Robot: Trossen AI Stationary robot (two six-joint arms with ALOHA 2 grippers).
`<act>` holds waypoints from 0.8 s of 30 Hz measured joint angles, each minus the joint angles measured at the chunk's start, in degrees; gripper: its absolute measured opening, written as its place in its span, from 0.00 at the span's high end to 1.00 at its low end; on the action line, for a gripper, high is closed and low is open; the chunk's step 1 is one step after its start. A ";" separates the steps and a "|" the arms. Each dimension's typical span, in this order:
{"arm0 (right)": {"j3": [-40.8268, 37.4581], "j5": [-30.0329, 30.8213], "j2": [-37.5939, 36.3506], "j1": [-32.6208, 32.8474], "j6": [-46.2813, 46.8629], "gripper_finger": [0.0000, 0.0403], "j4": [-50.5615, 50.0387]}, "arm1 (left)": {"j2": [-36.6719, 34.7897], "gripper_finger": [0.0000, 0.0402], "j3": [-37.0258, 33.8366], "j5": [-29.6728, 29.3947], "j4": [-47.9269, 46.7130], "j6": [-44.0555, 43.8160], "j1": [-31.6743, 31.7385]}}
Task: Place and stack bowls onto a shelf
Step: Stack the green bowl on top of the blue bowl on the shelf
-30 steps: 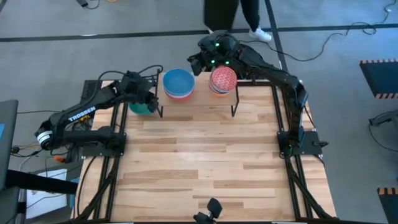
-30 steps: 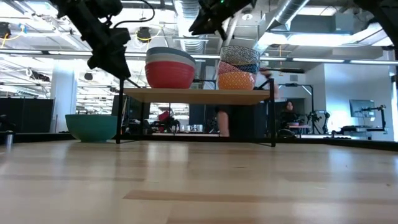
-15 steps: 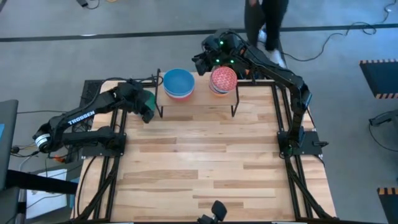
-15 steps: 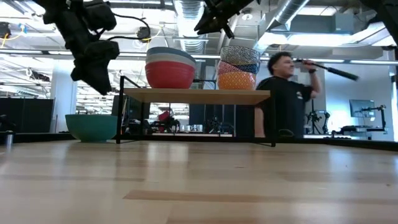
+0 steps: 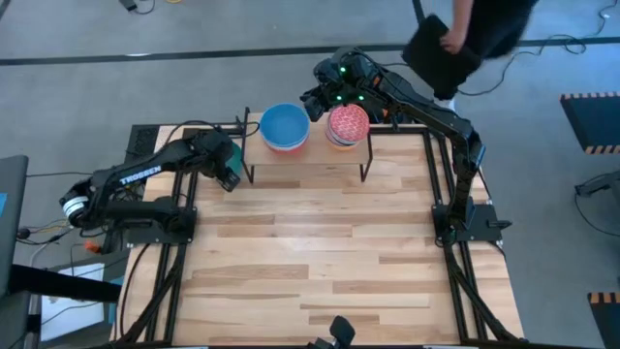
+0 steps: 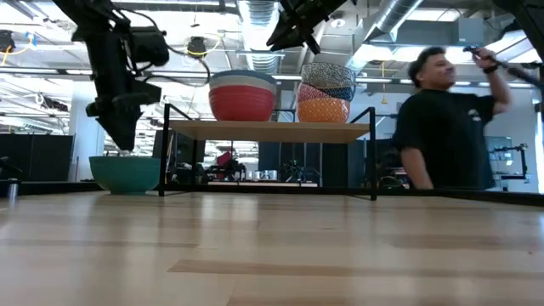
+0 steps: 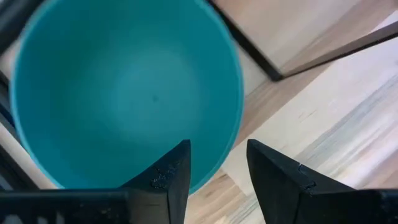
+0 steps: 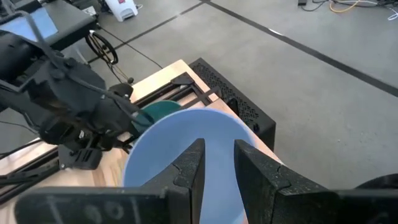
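The green bowl point(image 6: 125, 172) stands on its base on the table, left of the shelf point(image 6: 272, 131). My left gripper point(image 7: 217, 152) is open just above the bowl's rim point(image 7: 233, 106), one finger over the inside and one outside; it also shows in the low view point(image 6: 116, 140). On the shelf stand a stack with a blue bowl on top, cream-white and red below point(image 6: 242, 95), and a stack with a pink speckled bowl on top point(image 6: 324, 92). My right gripper point(image 8: 219, 149) is open above the far right side of the top blue bowl point(image 8: 186, 155).
A person point(image 6: 446, 127) stands beyond the table's far right corner, holding a dark flat thing point(image 5: 438, 53). The shelf's thin black legs point(image 6: 161, 157) stand right beside the green bowl. Bare wooden tabletop point(image 5: 310, 242) lies on the near side of the shelf.
My left gripper has gone down and toward the table's left edge, from beside the shelf's left end to just over the green bowl. The blue-topped stack now stands a little farther toward the table's right on the shelf. The person has walked to the right.
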 joint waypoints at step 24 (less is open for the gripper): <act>0.00 0.03 0.04 0.56 0.03 0.72 -4.62 | 8.12 0.67 -2.64 0.30 3.06 3.50 -0.07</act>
